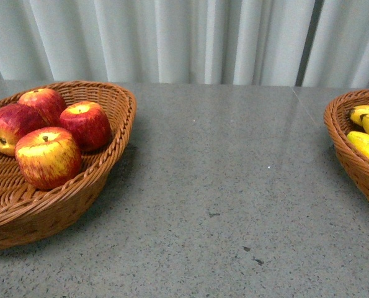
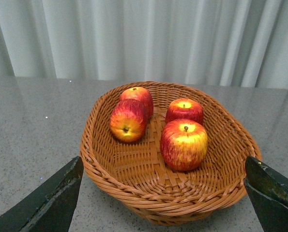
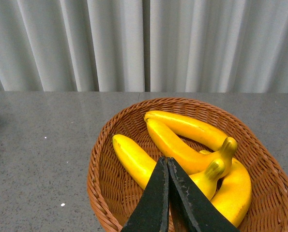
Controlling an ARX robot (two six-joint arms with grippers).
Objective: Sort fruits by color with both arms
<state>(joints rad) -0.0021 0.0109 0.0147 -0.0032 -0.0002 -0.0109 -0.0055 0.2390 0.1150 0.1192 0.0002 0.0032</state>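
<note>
Several red-and-yellow apples [image 1: 48, 155] lie in a wicker basket [image 1: 119, 133] at the left of the front view. In the left wrist view the same apples [image 2: 183, 144] sit in the basket [image 2: 134, 188]. My left gripper [image 2: 163, 191] is open, its two black fingers [image 2: 52, 200] wide apart just short of the basket's near rim, holding nothing. Yellow bananas [image 1: 367, 139] lie in a second wicker basket [image 1: 348, 158] at the right edge. My right gripper [image 3: 167, 162] is shut and empty, hovering over the bananas [image 3: 177, 145] in their basket [image 3: 102, 188]. Neither arm shows in the front view.
A grey speckled tabletop [image 1: 234, 186] stretches between the two baskets, with a few small dark marks [image 1: 252, 254] near the front. Pale pleated curtains [image 1: 184, 37] hang behind the table's far edge.
</note>
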